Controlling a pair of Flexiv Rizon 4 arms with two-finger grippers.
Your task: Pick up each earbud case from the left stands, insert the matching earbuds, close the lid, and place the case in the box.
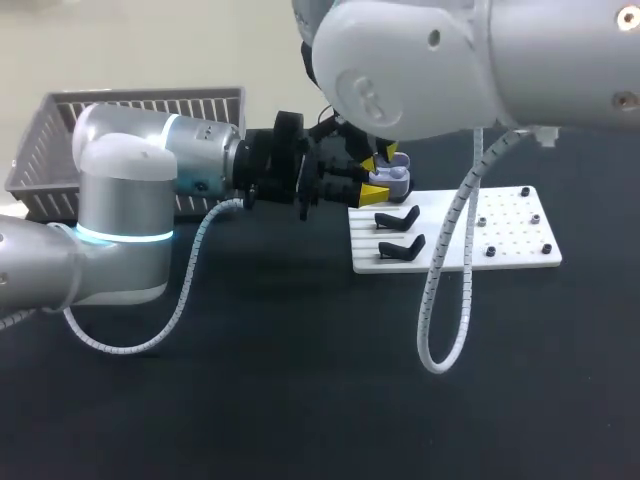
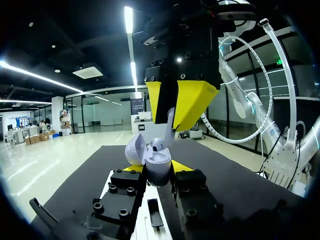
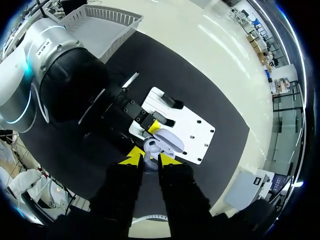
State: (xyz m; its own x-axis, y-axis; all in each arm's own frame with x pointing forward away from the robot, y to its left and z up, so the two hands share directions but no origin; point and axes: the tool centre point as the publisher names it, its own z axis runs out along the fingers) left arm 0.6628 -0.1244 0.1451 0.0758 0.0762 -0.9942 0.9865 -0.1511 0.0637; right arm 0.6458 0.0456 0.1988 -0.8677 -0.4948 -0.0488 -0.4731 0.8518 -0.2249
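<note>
Count: one earbud case (image 1: 392, 180), lid (image 2: 135, 149) swung open. It is held above the far-left corner of the white board (image 1: 500, 235). My left gripper (image 1: 372, 182) is clamped on the case body, one yellow tip on each side, jaws at case width.

My right gripper (image 2: 175, 112) hangs directly over the open case. Its jaws are nearly together, pinching one pale earbud (image 2: 171, 119) at the case mouth.

On the board: three black stands (image 1: 397, 216), all bare, and five small black pegs (image 1: 536, 218) at its right end.

One slatted grey box (image 1: 150, 95) sits behind my left arm, well apart from the case.
</note>
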